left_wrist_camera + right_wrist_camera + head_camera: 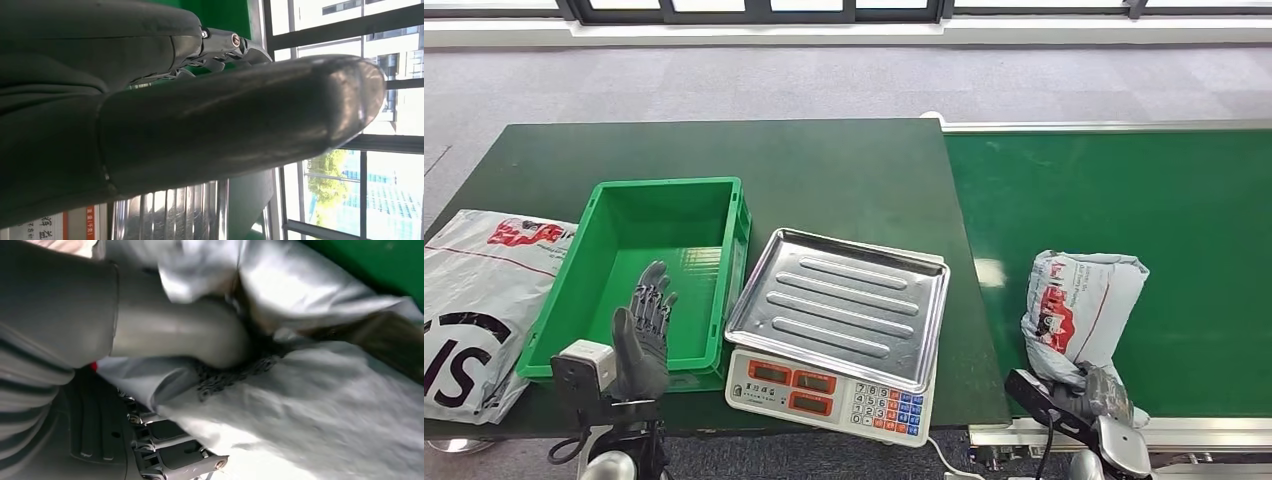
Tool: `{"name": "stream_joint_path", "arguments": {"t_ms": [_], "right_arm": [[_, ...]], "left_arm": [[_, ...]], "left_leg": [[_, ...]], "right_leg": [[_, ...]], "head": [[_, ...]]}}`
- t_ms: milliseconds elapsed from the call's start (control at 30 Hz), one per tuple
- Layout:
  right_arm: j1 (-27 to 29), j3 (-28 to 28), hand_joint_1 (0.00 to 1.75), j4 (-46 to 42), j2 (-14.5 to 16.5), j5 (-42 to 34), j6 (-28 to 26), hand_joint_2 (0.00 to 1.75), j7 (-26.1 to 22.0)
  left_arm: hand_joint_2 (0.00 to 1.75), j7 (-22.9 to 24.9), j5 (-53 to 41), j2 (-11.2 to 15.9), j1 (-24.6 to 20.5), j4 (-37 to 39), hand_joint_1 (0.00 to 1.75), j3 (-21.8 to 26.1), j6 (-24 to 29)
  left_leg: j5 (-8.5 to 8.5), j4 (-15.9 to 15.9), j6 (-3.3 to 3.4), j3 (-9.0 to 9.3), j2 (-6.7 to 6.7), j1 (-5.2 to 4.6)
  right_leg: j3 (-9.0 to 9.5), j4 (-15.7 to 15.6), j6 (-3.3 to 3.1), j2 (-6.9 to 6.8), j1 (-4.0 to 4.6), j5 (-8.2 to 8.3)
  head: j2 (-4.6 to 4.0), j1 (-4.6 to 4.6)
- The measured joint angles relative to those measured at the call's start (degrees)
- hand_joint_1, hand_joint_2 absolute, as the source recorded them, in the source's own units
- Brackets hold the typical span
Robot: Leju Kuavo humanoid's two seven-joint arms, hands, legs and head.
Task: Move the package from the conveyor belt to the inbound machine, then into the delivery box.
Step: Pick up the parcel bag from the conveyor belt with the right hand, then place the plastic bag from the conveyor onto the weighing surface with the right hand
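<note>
Right hand: the right hand [1096, 395] sits at the near end of the grey plastic mailer package [1079, 312]; the right wrist view shows its thick thumb [190, 337] pressed into the crumpled plastic and its darker fingers [170, 450] under the bag, so it grips the package.
Package: lies on the green conveyor belt [1124, 200], near the belt's front edge, to the right of the scale; red print shows on its side.
Left hand: the left hand [646, 335] is raised over the near part of the green plastic crate [734, 250], fingers straight and apart, holding nothing and touching nothing visible.
Inbound machine: a weighing scale [839, 310] with a ribbed steel tray and a keypad stands on the dark green table [824, 170], just right of the crate.
Other: a large white courier bag [474, 300] lies at the table's left end, beside the crate.
</note>
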Motion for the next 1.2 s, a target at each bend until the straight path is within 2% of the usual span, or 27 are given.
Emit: {"name": "stream_joint_path", "arguments": {"t_ms": [167, 300, 400, 467, 567, 633, 933, 1100, 1200], "right_arm": [[0.9, 0.2, 1.75, -0.7, 0.4, -2.3, -5.3, 1.75, -2.8], [3.1, 0.3, 1.75, -9.5, 4.0, -9.4, -18.9, 1.75, -8.5], [4.3, 0.4, 1.75, -17.4, 6.1, -15.1, -25.2, 1.75, -11.7], [5.4, 0.4, 1.75, -22.2, 7.2, -20.8, -28.9, 1.75, -16.2], [7.0, 0.3, 1.75, -29.2, 9.6, -33.0, -34.4, 1.75, -26.1], [7.4, 0.3, 1.75, -32.8, 11.2, -37.0, -35.5, 1.75, -29.2], [8.6, 0.6, 1.75, -41.3, 15.7, -45.0, -39.6, 1.75, -37.6], [9.2, 1.7, 1.75, -44.9, 16.9, -45.8, -39.8, 1.75, -38.2], [9.2, 2.3, 1.75, -45.6, 17.2, -45.4, -38.1, 1.75, -37.5]], "left_arm": [[0.00, 0.1, -0.3, -0.1, 0.3, -0.6, 0.00, 0.1, 0.0], [0.00, -0.4, -0.7, -0.5, 1.7, -2.1, 0.00, 0.5, 0.1], [0.00, -0.9, -0.8, -0.7, 2.3, -2.8, 0.00, 0.7, 0.4], [0.00, -1.3, -0.8, -0.8, 2.7, -3.0, 0.00, 0.8, 0.8], [0.00, -2.0, -0.7, -0.9, 2.9, -3.0, 0.00, 0.9, 1.8], [0.00, -2.3, -0.6, -0.9, 2.9, -2.8, 0.00, 0.9, 2.3], [0.00, -3.4, 0.4, -0.9, 2.8, -1.8, 0.00, 0.6, 3.7], [0.00, -3.5, 0.4, -0.8, 2.5, -1.0, 0.00, -0.1, 3.6], [0.00, -3.5, 0.4, -0.8, 2.5, -0.6, 0.00, -0.3, 3.3]], "left_leg": [[-0.10, 0.0, -0.20, -0.17, 0.02, 0.04], [-0.16, -0.1, -0.45, -0.21, -0.02, 0.08], [-0.04, -0.2, -0.49, -0.08, -0.31, 0.09], [-0.05, -0.2, -0.48, -0.11, -0.38, 0.12], [-0.10, -0.2, -0.47, -0.12, -0.31, 0.12], [-0.12, -0.2, -0.45, -0.12, -0.27, 0.13], [-0.11, -0.2, -0.36, -0.09, -0.28, 0.04], [-0.10, -0.2, -0.35, -0.08, -0.26, 0.04], [-0.10, -0.2, -0.35, -0.09, -0.26, 0.04]], "right_leg": [[-0.02, 0.0, -0.12, 0.05, 0.04, -0.06], [-0.17, 0.1, -0.39, 0.04, 0.15, -0.20], [-0.21, 0.1, -0.43, -0.24, 0.24, -0.27], [-0.19, 0.1, -0.45, -0.33, 0.22, -0.31], [-0.22, 0.1, -0.45, -0.30, 0.17, -0.33], [-0.23, 0.1, -0.43, -0.28, 0.15, -0.35], [-0.17, 0.1, -0.35, -0.30, 0.01, -0.32], [-0.18, 0.1, -0.35, -0.29, 0.01, -0.32], [-0.18, 0.1, -0.35, -0.29, 0.01, -0.32]], "head": [[0.00, 0.01], [0.00, -0.02], [0.00, -0.02], [0.00, -0.01], [0.01, -0.02], [0.01, -0.02], [0.00, -0.02], [0.00, -0.01], [0.00, -0.01]]}}
